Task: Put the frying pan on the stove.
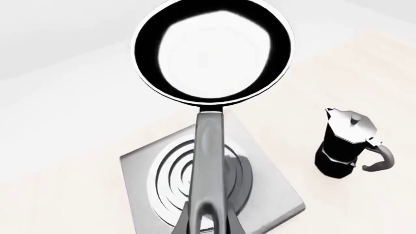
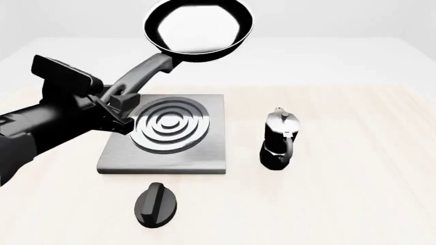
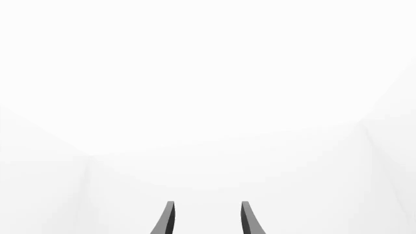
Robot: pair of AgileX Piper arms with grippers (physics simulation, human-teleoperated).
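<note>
Frying pan [image 2: 198,29] is up in the air, held well clear of the light wooden table [image 2: 354,194], its glossy black bowl tipped toward the front camera and hanging above and beyond the far edge of the stove [image 2: 163,133]. Starting with the biggest thing in shot, the left arm sweeps in from the left of the front view, and the left gripper [image 2: 117,105] is clamped on the near end of the pan's long grey handle; the left wrist view shows the handle running straight out from between the fingers to the round bowl, with the stove's rings underneath it. That stove sits flat on the table, a square brushed-grey slab with concentric silver rings, nothing resting on it. Over to the stove's right, apart from it, stands a moka pot [image 2: 279,139], upright, black base and silver top, its handle turned toward the near side. Just in front of the stove's near edge lies a black oval knob [image 2: 155,204], flat on the table. As for the right gripper [image 3: 206,219], only the right wrist view catches it: two dark fingertips spread apart with nothing between them, pointing into a blank white background.
</note>
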